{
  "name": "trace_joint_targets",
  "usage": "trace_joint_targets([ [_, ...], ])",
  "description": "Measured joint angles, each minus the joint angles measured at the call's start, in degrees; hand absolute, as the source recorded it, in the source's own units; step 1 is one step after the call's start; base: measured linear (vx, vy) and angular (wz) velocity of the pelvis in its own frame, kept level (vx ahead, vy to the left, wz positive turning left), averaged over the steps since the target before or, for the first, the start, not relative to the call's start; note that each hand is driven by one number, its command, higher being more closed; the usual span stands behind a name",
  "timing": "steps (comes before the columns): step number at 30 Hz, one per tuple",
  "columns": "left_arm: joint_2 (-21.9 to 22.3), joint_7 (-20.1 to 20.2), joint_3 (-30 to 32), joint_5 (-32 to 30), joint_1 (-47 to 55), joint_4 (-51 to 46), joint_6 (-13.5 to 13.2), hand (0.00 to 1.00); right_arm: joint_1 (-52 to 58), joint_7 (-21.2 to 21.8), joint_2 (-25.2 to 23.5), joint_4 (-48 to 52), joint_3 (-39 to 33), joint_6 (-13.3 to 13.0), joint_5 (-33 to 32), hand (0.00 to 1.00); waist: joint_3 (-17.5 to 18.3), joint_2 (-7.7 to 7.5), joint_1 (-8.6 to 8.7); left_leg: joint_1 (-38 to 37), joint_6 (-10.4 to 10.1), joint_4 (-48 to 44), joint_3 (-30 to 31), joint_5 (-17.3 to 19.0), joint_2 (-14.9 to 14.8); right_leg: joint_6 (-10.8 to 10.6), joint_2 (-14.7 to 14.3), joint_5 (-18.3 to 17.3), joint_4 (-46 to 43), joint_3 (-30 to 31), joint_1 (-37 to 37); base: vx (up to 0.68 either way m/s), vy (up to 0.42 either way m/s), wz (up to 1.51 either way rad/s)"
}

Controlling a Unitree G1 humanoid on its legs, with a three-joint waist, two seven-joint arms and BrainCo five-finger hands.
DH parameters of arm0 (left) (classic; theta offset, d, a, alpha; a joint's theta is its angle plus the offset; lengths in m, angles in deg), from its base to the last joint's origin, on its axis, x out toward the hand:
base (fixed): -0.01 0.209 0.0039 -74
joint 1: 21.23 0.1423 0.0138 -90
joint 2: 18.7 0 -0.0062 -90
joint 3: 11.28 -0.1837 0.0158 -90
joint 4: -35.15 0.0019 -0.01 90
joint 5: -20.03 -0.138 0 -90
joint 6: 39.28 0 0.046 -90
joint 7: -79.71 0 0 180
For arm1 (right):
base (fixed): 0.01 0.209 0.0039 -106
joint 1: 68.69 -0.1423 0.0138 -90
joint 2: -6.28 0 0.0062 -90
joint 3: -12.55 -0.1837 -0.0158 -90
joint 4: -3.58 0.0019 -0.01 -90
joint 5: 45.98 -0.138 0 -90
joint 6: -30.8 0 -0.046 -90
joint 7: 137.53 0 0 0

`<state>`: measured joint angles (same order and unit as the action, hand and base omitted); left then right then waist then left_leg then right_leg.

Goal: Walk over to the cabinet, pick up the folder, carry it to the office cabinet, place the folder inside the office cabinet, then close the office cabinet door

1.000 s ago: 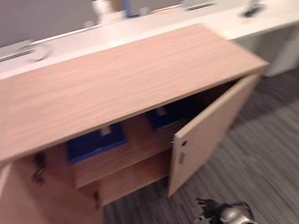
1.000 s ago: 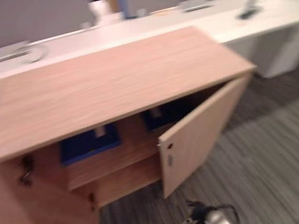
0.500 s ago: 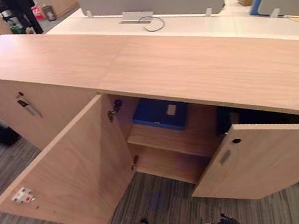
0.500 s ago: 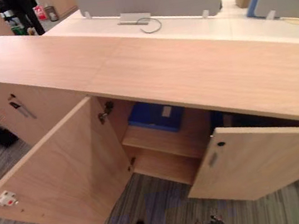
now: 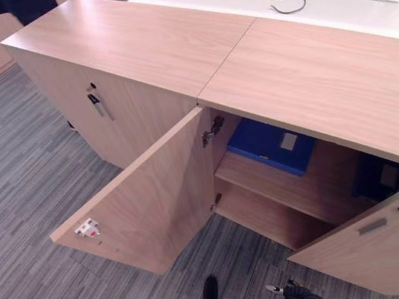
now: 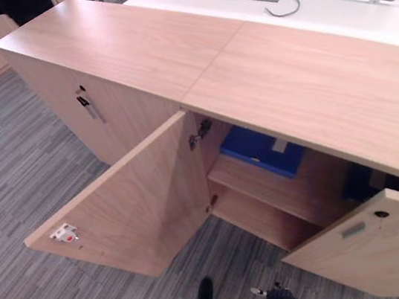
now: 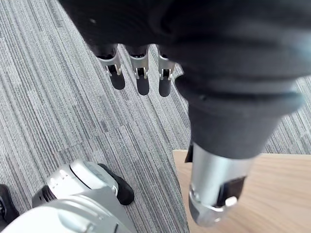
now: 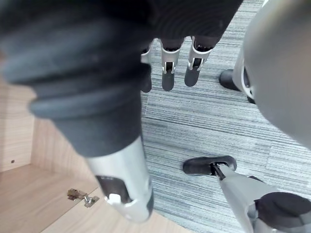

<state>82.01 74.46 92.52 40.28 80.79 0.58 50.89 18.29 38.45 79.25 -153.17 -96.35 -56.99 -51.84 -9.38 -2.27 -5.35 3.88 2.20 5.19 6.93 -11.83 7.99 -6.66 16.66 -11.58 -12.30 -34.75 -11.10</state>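
A blue folder [image 5: 268,144] lies flat on the upper shelf inside the wooden office cabinet [image 5: 309,80], whose two doors stand open. The left door [image 5: 151,202] swings far out over the carpet; the right door [image 5: 383,246] is half open. My left hand [image 7: 141,73] hangs low over the grey carpet, fingers straight, holding nothing. My right hand [image 8: 167,68] hangs the same way, fingers relaxed and empty, close to the cabinet's foot. Both hands are well below and in front of the folder.
A second dark blue item [image 5: 380,176] sits deeper on the shelf at the right. A closed cabinet with a door handle [image 5: 97,105] adjoins on the left. A person [image 5: 20,5] stands beyond its far corner. A white desk [image 5: 328,6] runs behind.
The camera has swung to the left, so the cabinet now sits further right in the picture and more of the left cabinet shows. Both hands stay low and empty.
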Motion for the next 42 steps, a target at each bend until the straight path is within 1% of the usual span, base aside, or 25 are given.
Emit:
trace_joint_targets([
  [1,0.3,-0.1,1.2,0.8,0.1,0.0,0.0,0.00,0.0,0.0,0.0,0.1,0.1,0.0,-0.2,0.00,0.0,0.04,0.08,-0.1,-0.2,0.2,0.1,0.1,-0.5,0.6,-0.6,0.4,0.2,0.1,0.0,-0.03,-0.020,-0.02],
  [4,0.8,-0.3,3.4,1.1,0.1,0.0,0.1,0.00,0.3,0.0,-0.2,0.9,0.7,0.0,-0.4,0.00,0.0,0.01,0.41,-0.1,-0.5,0.3,0.0,0.2,-1.0,0.7,-1.2,0.5,0.9,0.3,-0.3,-0.05,-0.037,-0.05],
  [7,1.9,-0.7,10.9,0.7,0.1,0.0,0.6,0.00,0.6,0.1,-0.2,2.0,2.6,-0.1,-0.5,0.00,0.0,0.03,1.81,-0.2,-0.4,0.3,-1.3,0.7,-1.9,0.7,-2.4,0.5,2.9,0.6,-1.0,-0.05,-0.045,-0.11],
  [8,1.8,-1.1,15.4,-0.7,-0.1,-0.5,0.8,0.00,0.7,0.1,-0.2,2.2,2.7,-0.1,-0.4,0.00,0.0,-0.01,2.11,-0.4,-0.5,0.3,-2.6,0.7,-2.5,1.2,-2.9,0.5,3.9,0.8,-1.3,-0.05,-0.064,-0.19],
  [9,1.4,-1.7,20.0,-2.2,-0.1,-1.6,1.1,0.00,1.0,0.2,-0.1,2.5,2.8,-0.1,-0.3,0.00,-0.1,-0.01,2.07,-1.0,-0.5,0.3,-4.2,0.8,-3.2,1.2,-3.3,0.5,4.5,1.7,-1.7,-0.04,-0.055,-0.25],
  [10,1.1,-2.3,22.1,-3.4,-0.1,-2.4,1.3,0.00,1.4,0.2,-0.1,2.8,2.9,-0.1,0.0,0.00,0.0,0.13,2.06,-1.2,-0.6,0.3,-4.7,0.8,-3.3,1.2,-3.5,0.5,4.9,2.2,-1.8,-0.03,-0.054,-0.31],
  [12,-1.9,-4.2,29.3,-7.9,-0.7,-5.8,2.1,0.00,2.7,0.3,0.3,4.3,4.9,-0.1,0.3,0.00,0.4,0.16,2.03,-1.7,-1.0,0.3,-6.3,1.2,-4.3,1.2,-4.2,0.4,5.8,3.8,-1.8,-0.01,-0.047,-0.34],
  [13,-3.1,-4.7,31.1,-9.5,-1.0,-6.7,2.4,0.00,2.8,0.5,0.3,4.3,5.2,-0.1,0.4,0.00,0.4,0.06,2.04,-1.8,-1.3,0.3,-6.7,1.4,-4.5,1.2,-4.4,0.5,6.0,4.1,-1.8,0.01,-0.070,-0.35],
  [15,-8.8,-6.5,36.2,-14.3,-2.5,-10.7,2.9,0.00,3.6,0.8,0.6,4.4,5.5,-0.1,0.5,0.00,0.9,-0.52,2.05,-2.1,-1.9,0.3,-7.5,2.0,-5.1,1.3,-4.9,0.5,6.7,5.2,-1.8,0.03,-0.082,-0.24],
  [18,-13.6,-7.9,36.9,-20.9,-4.8,-18.8,3.6,0.00,5.5,1.4,1.0,4.7,5.5,-0.1,0.5,0.00,1.3,-1.04,1.69,-2.0,-2.6,0.3,-7.7,2.5,-5.1,1.4,-5.1,0.6,7.2,5.3,-2.1,0.07,-0.073,-0.06],
  [19,-14.2,-8.2,36.7,-22.5,-5.2,-20.5,3.8,0.00,5.8,1.4,1.0,4.7,5.5,-0.1,0.5,0.00,1.3,-1.02,1.45,-2.1,-2.8,0.3,-7.7,2.5,-5.0,1.4,-5.1,0.6,7.3,5.4,-2.1,0.09,-0.056,-0.08],
  [20,-15.6,-8.8,35.7,-25.4,-6.0,-22.6,4.1,0.00,6.1,1.5,1.3,4.8,5.6,-0.1,0.5,0.00,1.4,-1.05,1.49,-2.2,-2.8,0.3,-7.9,2.5,-5.0,1.4,-5.0,0.7,7.3,5.6,-2.2,0.07,-0.037,-0.07],
  [22,-17.2,-9.1,32.7,-28.4,-6.9,-25.0,4.5,0.00,6.2,1.7,1.3,4.7,5.8,0.0,0.5,0.00,1.7,-1.15,1.37,-2.4,-2.9,0.2,-8.0,2.8,-5.0,1.6,-5.0,0.7,7.1,6.3,-2.4,0.10,-0.044,-0.06],
  [24,-18.2,-9.7,27.3,-35.0,-6.6,-27.6,5.4,0.00,6.2,2.3,1.3,4.7,7.4,0.0,0.6,0.00,2.0,-1.44,1.32,-3.1,-3.0,0.2,-8.4,3.0,-5.4,2.0,-5.0,0.8,6.2,7.1,-2.2,0.09,-0.035,-0.02],
  [25,-18.7,-9.5,21.9,-40.3,-5.9,-29.3,5.6,0.00,6.1,2.8,1.3,4.8,7.8,-0.1,0.7,0.00,2.3,-1.54,1.23,-3.7,-3.2,0.1,-9.1,3.1,-5.8,2.9,-5.2,1.0,5.2,7.6,-2.2,0.07,-0.010,-0.09],
  [26,-18.8,-9.3,19.1,-42.9,-5.5,-29.7,5.5,0.00,6.0,2.9,1.3,4.9,8.0,-0.1,0.8,0.00,2.4,-1.57,1.00,-4.2,-3.5,0.0,-9.6,3.3,-6.3,3.2,-5.4,1.2,4.9,8.5,-2.2,0.06,-0.004,-0.15],
  [28,-19.1,-9.4,16.6,-47.2,-4.9,-29.7,5.7,0.00,6.1,3.3,1.3,5.2,9.7,-0.3,1.6,0.00,2.9,-2.00,1.02,-4.5,-3.5,0.0,-10.1,3.4,-6.7,3.5,-5.7,1.4,4.8,8.9,-2.2,0.03,-0.013,-0.16],
  [29,-21.0,-8.8,13.5,-50.7,-3.3,-29.7,5.6,0.00,6.2,3.5,1.3,5.2,10.8,-0.3,2.6,0.00,3.1,-2.22,1.11,-4.5,-3.5,0.0,-10.4,3.4,-7.0,3.5,-6.0,1.4,4.8,9.0,-2.1,0.02,-0.026,-0.07],
  [31,-22.1,-8.6,9.8,-53.2,-2.1,-29.7,5.2,0.00,6.2,3.5,1.5,5.2,11.8,-0.4,2.6,0.00,3.3,-2.04,0.85,-4.5,-3.5,0.0,-10.5,3.4,-7.2,3.5,-6.2,1.4,4.8,9.0,-2.1,0.00,0.000,0.00],
  [34,-21.3,-7.7,3.9,-56.7,-0.3,-28.9,4.8,0.00,6.0,3.5,2.1,5.2,13.5,-1.3,2.6,0.00,3.7,-1.27,0.67,-4.5,-3.7,0.3,-10.5,3.3,-7.5,3.5,-6.4,1.4,4.8,8.9,-2.1,-0.05,-0.001,0.00],
  [37,-19.1,-6.7,-3.6,-58.5,-0.1,-25.5,3.8,0.00,5.5,3.5,2.6,5.2,15.4,-1.4,2.9,0.00,4.0,-0.84,1.16,-4.2,-3.9,0.3,-10.4,3.4,-7.5,3.3,-6.4,1.5,4.9,8.7,-1.9,-0.12,0.022,-0.04],
  [39,-17.1,-6.1,-11.9,-60.7,0.2,-23.9,3.6,0.00,5.3,3.4,2.7,5.2,16.3,-1.4,4.6,0.00,3.9,-0.84,1.58,-3.7,-3.8,0.3,-10.2,3.4,-7.5,2.9,-6.4,1.6,5.5,8.5,-1.6,-0.12,0.033,0.00],
  [40,-16.4,-5.6,-14.1,-61.0,0.4,-23.9,3.2,0.00,5.3,3.3,2.7,5.2,16.3,-1.4,4.9,0.00,3.9,-0.76,1.61,-3.5,-3.8,0.3,-10.2,3.4,-7.4,2.9,-6.4,1.5,5.8,8.4,-1.6,-0.13,0.039,0.04],
  [41,-14.9,-4.7,-18.1,-61.1,0.4,-23.9,2.5,0.00,5.2,3.2,2.7,5.2,16.3,-1.4,5.1,0.00,4.0,-0.78,1.86,-2.9,-3.7,0.3,-10.2,3.3,-7.1,1.8,-6.1,1.0,6.3,8.3,-1.2,-0.17,0.071,0.08],
  [42,-13.1,-4.0,-22.0,-61.3,0.3,-24.2,1.8,0.00,4.9,2.9,2.7,5.2,16.3,-1.4,5.1,0.00,4.1,-0.69,2.43,-2.3,-3.7,0.3,-10.1,3.2,-7.2,1.6,-5.9,0.8,6.2,8.2,-0.6,-0.14,0.063,0.09],
])
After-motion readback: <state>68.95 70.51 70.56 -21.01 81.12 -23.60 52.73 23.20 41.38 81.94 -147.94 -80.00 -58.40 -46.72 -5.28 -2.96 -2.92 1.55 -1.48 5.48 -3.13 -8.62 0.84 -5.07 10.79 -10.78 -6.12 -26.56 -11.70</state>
